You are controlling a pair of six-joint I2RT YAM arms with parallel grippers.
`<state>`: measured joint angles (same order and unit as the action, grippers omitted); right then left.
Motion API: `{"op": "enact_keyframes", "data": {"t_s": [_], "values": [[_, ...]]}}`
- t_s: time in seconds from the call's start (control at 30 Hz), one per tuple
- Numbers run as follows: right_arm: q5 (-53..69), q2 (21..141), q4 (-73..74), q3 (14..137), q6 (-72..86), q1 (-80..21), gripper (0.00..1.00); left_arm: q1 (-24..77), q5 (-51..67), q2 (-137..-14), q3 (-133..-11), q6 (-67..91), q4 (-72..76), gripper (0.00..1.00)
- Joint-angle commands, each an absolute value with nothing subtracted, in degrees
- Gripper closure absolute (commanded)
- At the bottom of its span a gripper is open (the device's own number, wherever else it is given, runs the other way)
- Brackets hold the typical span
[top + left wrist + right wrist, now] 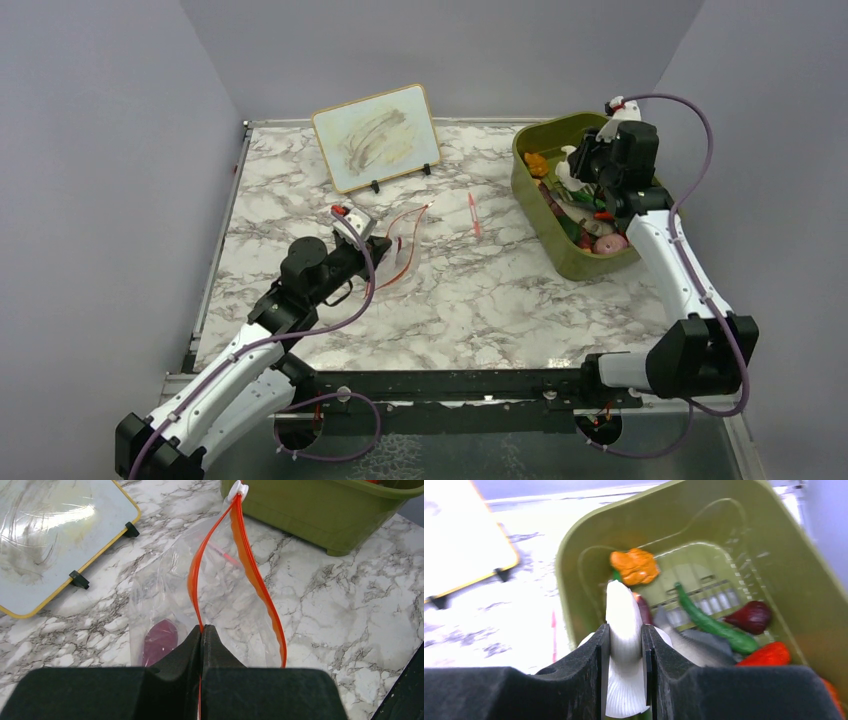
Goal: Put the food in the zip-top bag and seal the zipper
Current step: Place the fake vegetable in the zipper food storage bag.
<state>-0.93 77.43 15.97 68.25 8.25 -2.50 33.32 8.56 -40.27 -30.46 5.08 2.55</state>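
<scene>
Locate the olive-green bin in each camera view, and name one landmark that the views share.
Top external: olive-green bin at the table's right rear.
Left wrist: the bin at the upper right, beyond the zip-top bag.
Right wrist: the bin fills the centre and right, with toy food inside.
Shared landmark: the yellow-framed whiteboard, left of the bin in every view.
</scene>
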Motion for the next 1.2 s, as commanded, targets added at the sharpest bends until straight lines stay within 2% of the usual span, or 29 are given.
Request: {"op": "enact_keyframes", "data": {"t_s": [0.0,0.33,0.53,0.83,1.17], "values": [[11.50,72.53,15.51,65.39,12.55,-3.86,0.74,33.14,9.28,-40.94,-29.99,7.71,5.29,1.00],[24.00,63.65,11.98,60.71,24.06,-8.44,0.74,33.14,8.83,-43.89,-33.81,11.94,3.82,1.00],[30.27,62.58,6.16,57.69,32.45,-13.66,0.74,33.14,9.15,-44.52,-33.75,15.95,5.04,1.00],[24.79,63.83,-6.21,52.37,46.50,-30.02,0.74,33.13,9.32,-45.88,-34.65,20.79,5.81,1.00],[20.31,69.55,-9.10,53.79,56.42,-38.86,0.74,33.14,10.28,-45.78,-34.33,26.04,5.88,1.00]]}}
